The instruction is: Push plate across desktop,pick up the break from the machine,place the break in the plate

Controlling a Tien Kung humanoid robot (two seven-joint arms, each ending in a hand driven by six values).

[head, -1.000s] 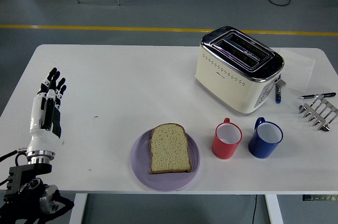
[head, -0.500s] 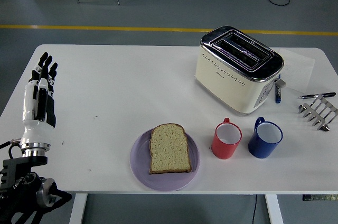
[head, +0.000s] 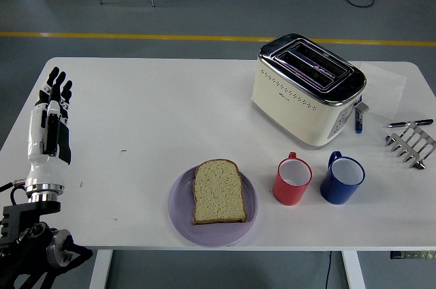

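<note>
Presently, item one: my left hand [head: 49, 129], over the left side of the white table [head: 150, 118], fingers [head: 56, 84] straight and slightly spread, pointing toward the far edge, gripping nothing and well apart from everything else listed here. My right hand does not appear in this view. Item two: a round purple plate [head: 178, 213] near the table's front edge, about centre. Item three: one slice of bread [head: 218, 191] lying flat on that plate, its rounded top toward the far side. Item four: a cream toaster [head: 306, 91] with a shiny chrome top, standing on the right half of the table beyond the plate, both slots visible and showing no bread. Item five: a red mug [head: 293, 181] just right of the plate, upright. Item six: a blue mug [head: 342, 180] just beside the red one, also upright, the two very close. Item seven: a small metal toast rack [head: 410, 146] at the far right edge. Item eight: a pen [head: 409, 123] lying just beyond the rack.
</note>
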